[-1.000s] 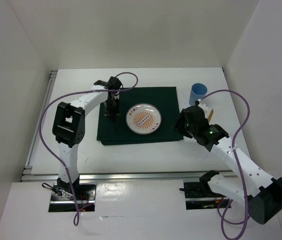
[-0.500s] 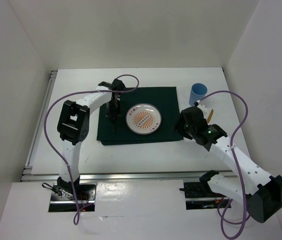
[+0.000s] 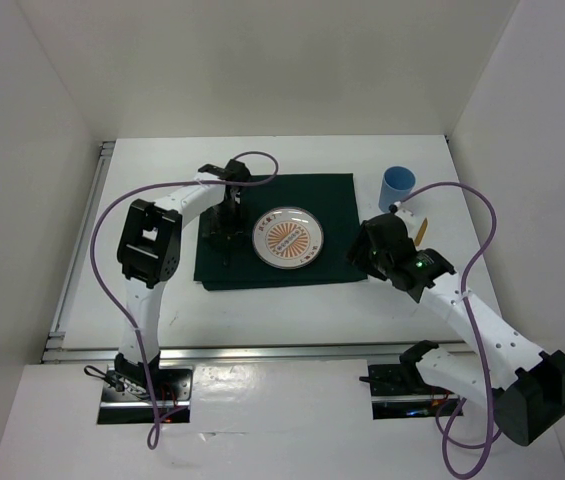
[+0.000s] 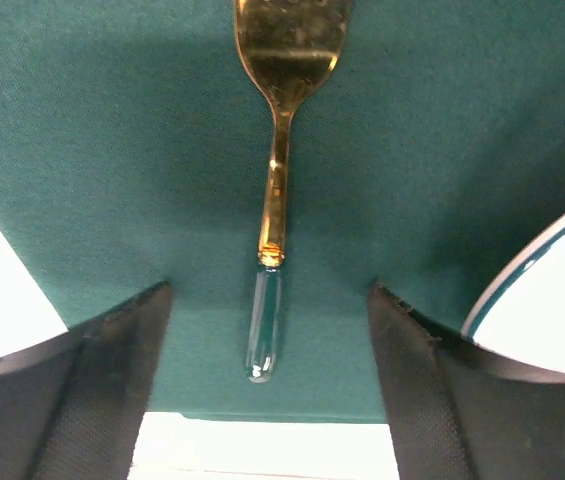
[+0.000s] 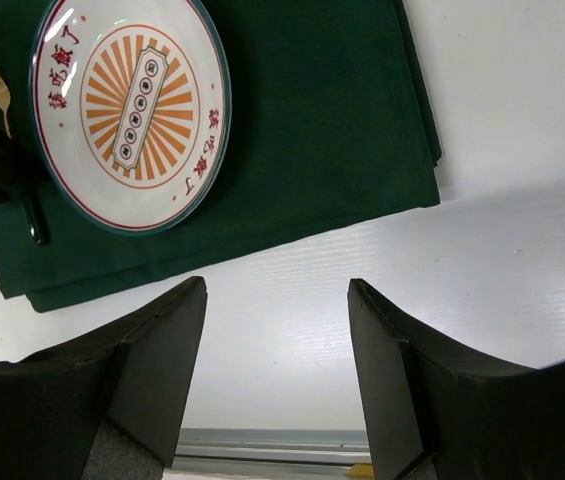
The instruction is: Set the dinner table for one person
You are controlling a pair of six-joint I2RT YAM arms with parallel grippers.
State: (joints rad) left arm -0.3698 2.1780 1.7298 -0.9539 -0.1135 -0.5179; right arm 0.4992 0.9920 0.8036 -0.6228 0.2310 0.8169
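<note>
The left end effector (image 4: 267, 300) has just sprung apart, leaving the gold metal fork (image 4: 280, 150) on the dark green rectangular cloth (image 4: 112, 150) beside the round patterned plate (image 3: 288, 238), mid white rectangular tabletop (image 3: 262, 310); fork placed, likely; right end effector (image 5: 277, 290) apart, empty.

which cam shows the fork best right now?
Left wrist: the fork lies close up on the cloth, gold neck and green handle sharp, tines cropped. Right wrist catches its tines and handle end beside the plate. Top external: the left gripper covers it.
</note>
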